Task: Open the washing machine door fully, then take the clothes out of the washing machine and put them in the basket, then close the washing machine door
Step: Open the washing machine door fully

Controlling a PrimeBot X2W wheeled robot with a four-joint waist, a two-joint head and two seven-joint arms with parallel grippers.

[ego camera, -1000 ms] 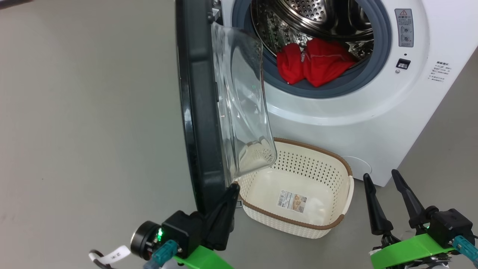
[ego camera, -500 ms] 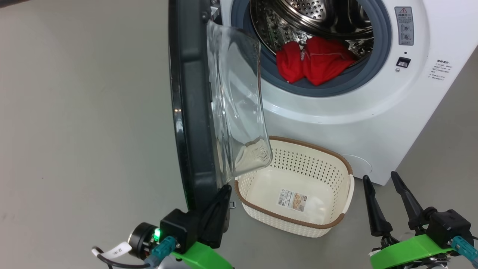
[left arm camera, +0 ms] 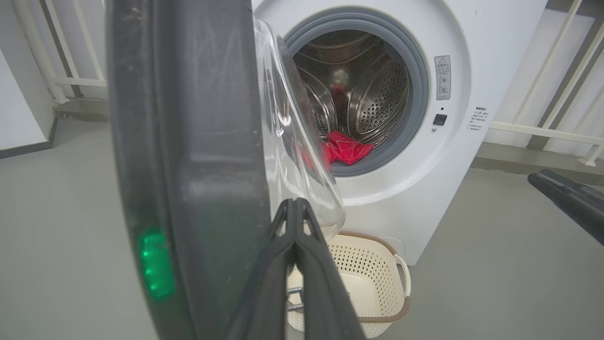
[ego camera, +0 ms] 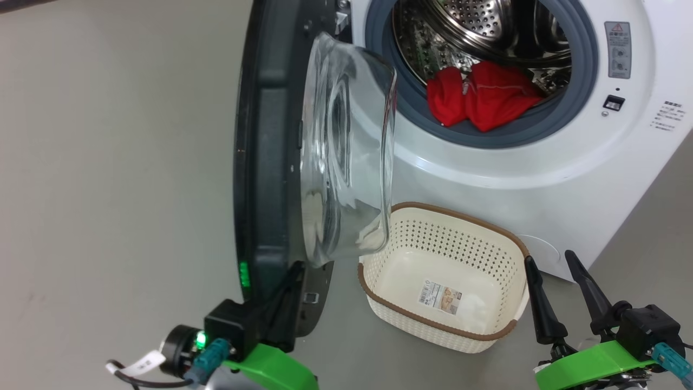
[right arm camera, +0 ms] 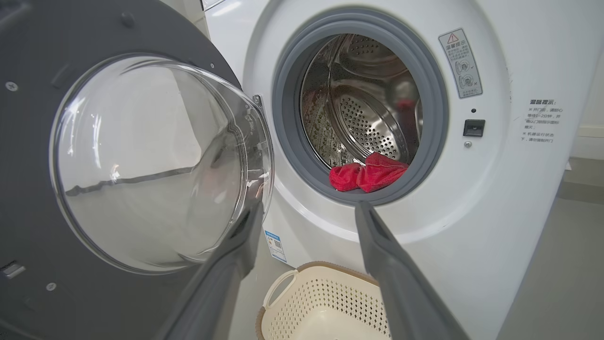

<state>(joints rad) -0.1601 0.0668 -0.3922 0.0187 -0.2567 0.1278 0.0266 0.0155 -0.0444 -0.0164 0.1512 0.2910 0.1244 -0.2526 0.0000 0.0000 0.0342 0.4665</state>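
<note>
Before the washing machine, the washing machine door stands swung well out from the machine's left side, nearly edge-on from the robot's head. Its clear glass bowl bulges toward the opening. Just inside that opening, at the front lip of the drum and resting on the grey ring, the red clothes lie bunched together. On the floor close below the machine's front sits the basket, a label sticker on its bottom. The left gripper lies against the door's lower inner edge, its two dark fingers pressed together with nothing between them. The right gripper hovers by the basket's far end, pointing toward the machine, fingers spread apart and holding nothing.
</note>
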